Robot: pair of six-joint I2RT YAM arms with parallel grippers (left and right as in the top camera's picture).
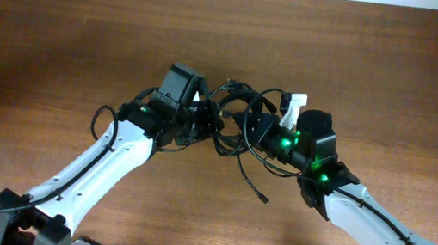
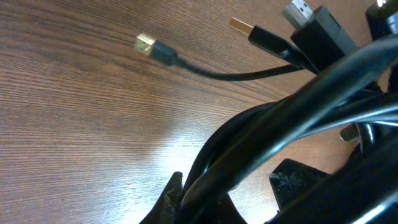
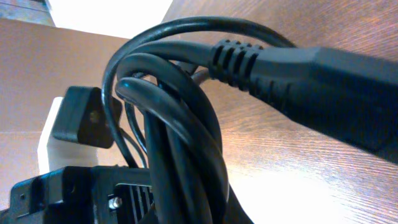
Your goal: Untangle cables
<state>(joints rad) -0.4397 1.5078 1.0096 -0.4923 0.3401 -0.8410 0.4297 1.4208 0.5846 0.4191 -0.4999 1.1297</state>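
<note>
The cables point(image 1: 238, 99) are a tangled black bundle held above the wooden table between both arms. My left gripper point(image 1: 201, 127) is shut on the bundle from the left; in the left wrist view thick black strands point(image 2: 280, 124) run up out of its jaws point(image 2: 205, 208). My right gripper point(image 1: 251, 129) is shut on the bundle from the right; in the right wrist view several looped strands point(image 3: 168, 124) pass down between its jaws point(image 3: 205, 211). One loose cord hangs towards the front and ends in a small plug point(image 1: 265, 201). A gold-tipped plug point(image 2: 146, 43) sticks out from the bundle.
A white block point(image 1: 294, 101) with a black part sits on my own arm, also in the right wrist view point(image 3: 50, 134). A thick moulded plug point(image 3: 311, 81) crosses the right wrist view. Two more plug ends point(image 2: 298, 12) show at the top right of the left wrist view.
</note>
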